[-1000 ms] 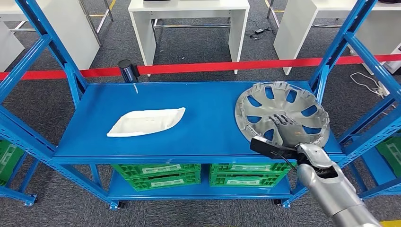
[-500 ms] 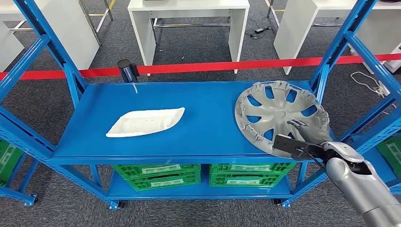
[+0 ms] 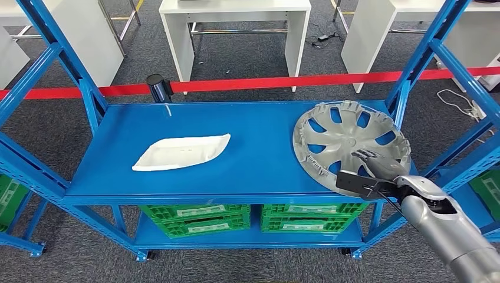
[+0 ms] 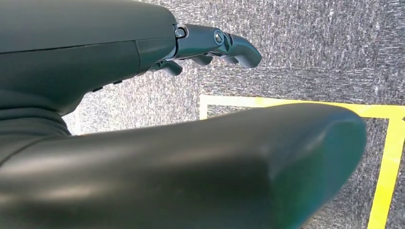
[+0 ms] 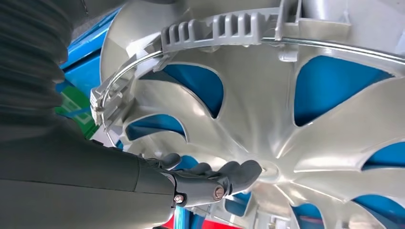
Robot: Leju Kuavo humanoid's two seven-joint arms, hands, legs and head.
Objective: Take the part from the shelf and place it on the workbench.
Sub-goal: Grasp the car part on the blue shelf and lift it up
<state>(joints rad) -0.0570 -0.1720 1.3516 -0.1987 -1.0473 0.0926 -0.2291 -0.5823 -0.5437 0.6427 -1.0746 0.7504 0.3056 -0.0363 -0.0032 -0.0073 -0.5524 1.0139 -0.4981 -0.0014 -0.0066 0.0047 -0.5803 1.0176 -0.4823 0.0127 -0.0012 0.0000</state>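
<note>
A silver hubcap (image 3: 348,138) lies tilted at the right end of the blue shelf (image 3: 247,171), its ribbed inner face up. My right hand (image 3: 375,168) reaches over its near edge. In the right wrist view its dark fingers (image 5: 215,179) lie stretched close against the spokes of the hubcap (image 5: 267,105), gripping nothing that I can see. A white curved part (image 3: 180,152) lies flat on the shelf's left half, far from that hand. My left hand (image 4: 95,47) hangs over grey carpet, fingers (image 4: 219,40) loosely extended and holding nothing.
Blue uprights (image 3: 413,76) frame the shelf on both sides. Green crates (image 3: 194,218) fill the lower level. A red barrier tape (image 3: 265,84) on a black post (image 3: 159,87) runs behind, with white tables (image 3: 236,23) beyond. A yellow floor line (image 4: 382,181) shows under the left hand.
My right hand moved a little to the right over the hubcap, then shifted slightly back left. The hubcap and white part have not moved.
</note>
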